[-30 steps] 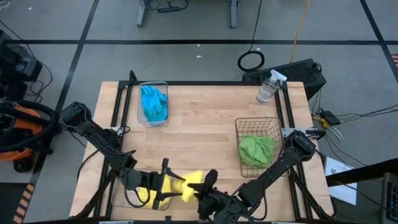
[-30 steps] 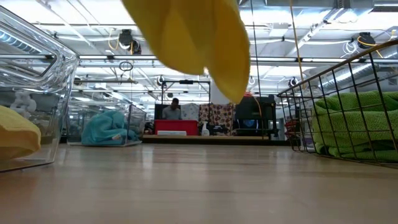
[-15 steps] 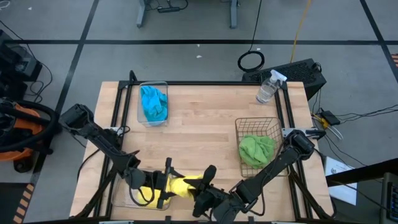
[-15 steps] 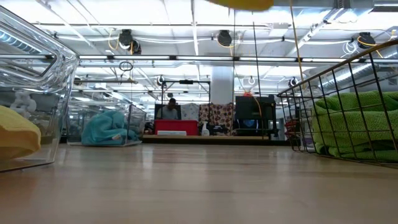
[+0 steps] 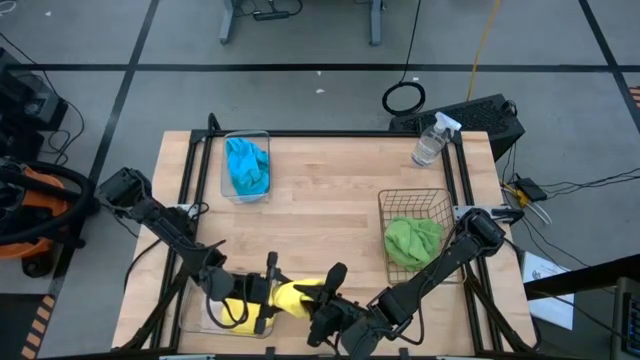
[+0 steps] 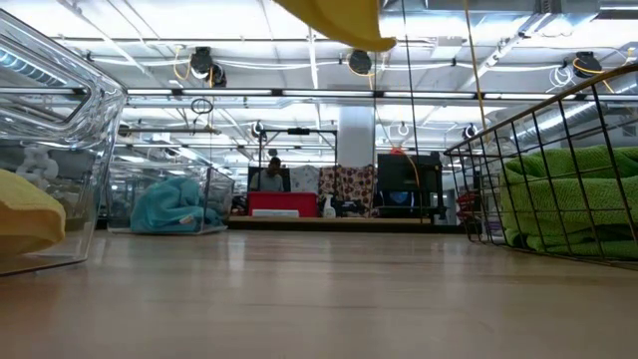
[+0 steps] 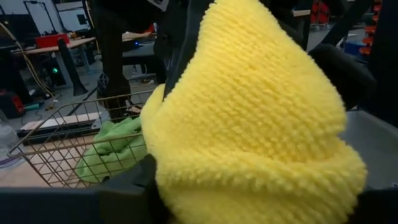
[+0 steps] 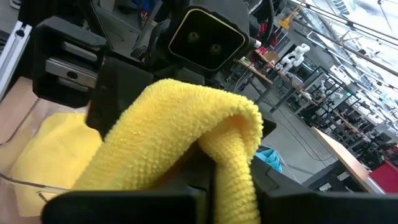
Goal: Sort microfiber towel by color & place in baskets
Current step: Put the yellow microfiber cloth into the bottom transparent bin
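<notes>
A yellow microfiber towel (image 5: 296,297) hangs in the air between my two grippers near the table's near edge; its lower end shows at the top of the low view (image 6: 339,20). My left gripper (image 5: 272,296) is on its left side and my right gripper (image 5: 318,300) on its right, the right one shut on it and the left one about half open around it. Below and to the left, a second yellow towel (image 5: 232,314) lies in the near clear tub (image 5: 205,322). Blue towels (image 5: 247,167) fill the far clear tub. Green towels (image 5: 413,240) lie in the wire basket (image 5: 412,200). My left gripper has the bunched left part of the yellow towel (image 7: 249,124) between its two half-open fingers, coming level from the table's left. The towel is lifted clear of the table. My right gripper has a fold of the same towel (image 8: 230,155) between its fingers (image 8: 124,202), coming level from the right. The cloth drapes over the fingers.
A clear spray bottle (image 5: 430,140) stands at the far right corner. The table's middle (image 5: 330,200) is bare wood. The wire basket's wall (image 6: 478,189) stands on the right and the near tub's wall (image 6: 70,130) on the left of the low view.
My right gripper has moved a little toward the table's left, closing on my left gripper. The yellow towel between them has bunched narrower. It rose almost out of the low view, then sagged down slightly.
</notes>
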Robot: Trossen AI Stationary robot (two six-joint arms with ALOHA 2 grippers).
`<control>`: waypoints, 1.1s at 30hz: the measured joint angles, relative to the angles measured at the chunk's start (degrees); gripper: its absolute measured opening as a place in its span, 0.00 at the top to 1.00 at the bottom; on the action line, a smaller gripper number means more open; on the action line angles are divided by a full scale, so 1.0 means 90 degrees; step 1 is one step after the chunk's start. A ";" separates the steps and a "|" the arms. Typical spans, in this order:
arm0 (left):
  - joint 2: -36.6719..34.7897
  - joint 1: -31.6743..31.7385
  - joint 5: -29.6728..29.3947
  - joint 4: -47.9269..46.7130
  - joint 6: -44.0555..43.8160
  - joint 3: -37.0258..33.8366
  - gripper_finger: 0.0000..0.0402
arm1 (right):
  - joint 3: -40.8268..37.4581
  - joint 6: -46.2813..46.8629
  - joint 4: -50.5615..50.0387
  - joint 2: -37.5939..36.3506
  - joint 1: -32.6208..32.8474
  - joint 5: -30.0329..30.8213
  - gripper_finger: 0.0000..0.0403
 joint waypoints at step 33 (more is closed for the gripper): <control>-0.2548 -0.2157 -0.0940 -0.5984 -0.2872 0.0005 0.95 | 0.0000 0.2509 -0.2140 -0.0005 0.1110 0.0852 0.43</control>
